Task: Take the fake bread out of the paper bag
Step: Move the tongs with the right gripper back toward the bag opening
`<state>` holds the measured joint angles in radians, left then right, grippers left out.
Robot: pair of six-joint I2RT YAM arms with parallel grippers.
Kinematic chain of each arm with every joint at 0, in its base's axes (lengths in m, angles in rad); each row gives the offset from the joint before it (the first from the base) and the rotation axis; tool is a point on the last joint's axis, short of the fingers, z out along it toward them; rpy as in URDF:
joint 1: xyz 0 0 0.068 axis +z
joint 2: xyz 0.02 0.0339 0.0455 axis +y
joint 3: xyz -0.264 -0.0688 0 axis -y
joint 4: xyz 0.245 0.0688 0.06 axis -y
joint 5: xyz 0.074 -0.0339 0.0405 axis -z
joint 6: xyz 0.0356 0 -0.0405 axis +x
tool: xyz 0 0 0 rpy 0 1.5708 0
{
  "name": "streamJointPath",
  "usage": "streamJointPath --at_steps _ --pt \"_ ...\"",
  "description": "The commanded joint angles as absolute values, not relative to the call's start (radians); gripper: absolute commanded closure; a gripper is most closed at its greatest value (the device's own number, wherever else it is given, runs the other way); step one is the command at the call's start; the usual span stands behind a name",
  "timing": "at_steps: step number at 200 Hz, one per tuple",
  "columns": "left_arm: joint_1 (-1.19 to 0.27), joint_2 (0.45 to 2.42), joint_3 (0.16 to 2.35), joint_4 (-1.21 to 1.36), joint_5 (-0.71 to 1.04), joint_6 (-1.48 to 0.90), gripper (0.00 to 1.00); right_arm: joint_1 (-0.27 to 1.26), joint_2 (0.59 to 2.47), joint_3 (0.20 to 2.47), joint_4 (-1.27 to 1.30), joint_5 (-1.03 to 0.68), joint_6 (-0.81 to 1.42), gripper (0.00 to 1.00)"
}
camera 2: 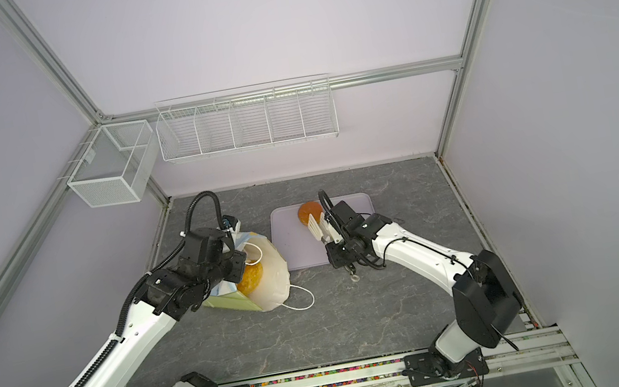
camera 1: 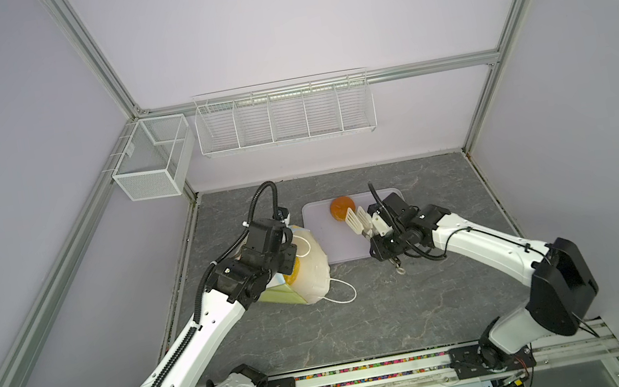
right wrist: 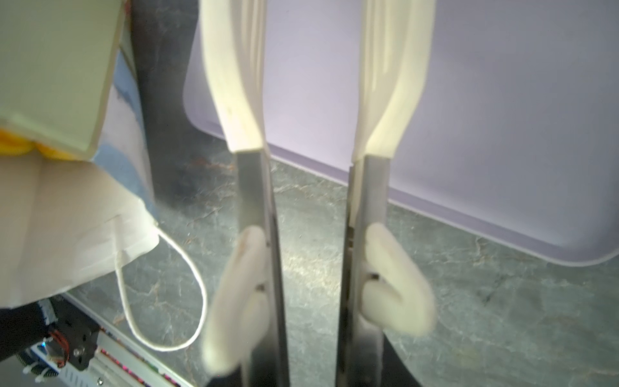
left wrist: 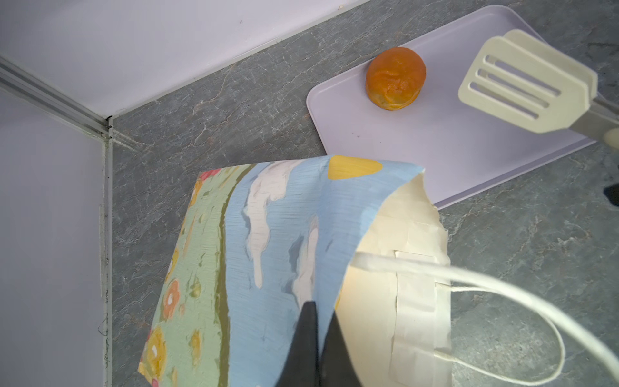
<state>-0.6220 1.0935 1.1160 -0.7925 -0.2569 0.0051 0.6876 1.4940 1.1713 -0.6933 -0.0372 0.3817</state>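
Left gripper (left wrist: 315, 310): we see it pinched tight on the bag (left wrist: 264, 234) rim.
Right gripper (camera 1: 377, 230): we see it clasping tongs (camera 1: 358, 220), blades parted and empty, over the tray (camera 1: 343, 246).
Bread: bun (camera 1: 341, 207) on tray; second bread (camera 2: 250, 278) inside the bag's mouth.

- Pale lilac walls (camera 1: 292, 16) close the cell at 9, 12 and 3 o'clock, evenly and softly lit.
- Aluminium frame posts (camera 1: 97, 59) run up the corners, and a rail crosses the back wall.
- A grey marble-look tabletop (camera 1: 360, 312) forms the floor.
- A white wire rack (camera 1: 285, 114) with five compartments hangs at 12 o'clock.
- A white mesh basket (camera 1: 151, 160) hangs at 10 o'clock, near the rack.
- A metal mounting rail (camera 1: 370, 374) lies at 6 o'clock.
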Motion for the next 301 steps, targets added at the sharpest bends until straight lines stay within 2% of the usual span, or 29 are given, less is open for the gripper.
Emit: streamJointPath --at_steps 1,59,124,168,241,301 --pt "-0.620 1.060 1.106 -0.799 -0.218 0.035 1.00 0.782 1.394 1.138 -0.776 0.031 0.461 0.62" --pt "-0.621 1.035 1.101 -0.799 -0.199 0.046 1.00 1.063 1.259 1.110 -0.878 0.131 0.634 0.62" --pt "-0.627 1.014 1.090 -0.795 -0.149 0.066 1.00 1.294 1.339 1.174 -0.865 0.138 0.727 0.63" --pt "-0.627 0.970 1.062 -0.797 -0.099 0.078 1.00 1.307 1.455 1.225 -0.740 0.044 0.721 0.73" --pt "-0.629 0.949 1.028 -0.788 -0.087 0.042 1.00 1.298 1.574 1.301 -0.675 -0.100 0.729 0.72" --pt "-0.629 0.970 1.033 -0.744 -0.058 0.000 1.00 1.234 1.635 1.261 -0.569 -0.196 0.878 0.63"
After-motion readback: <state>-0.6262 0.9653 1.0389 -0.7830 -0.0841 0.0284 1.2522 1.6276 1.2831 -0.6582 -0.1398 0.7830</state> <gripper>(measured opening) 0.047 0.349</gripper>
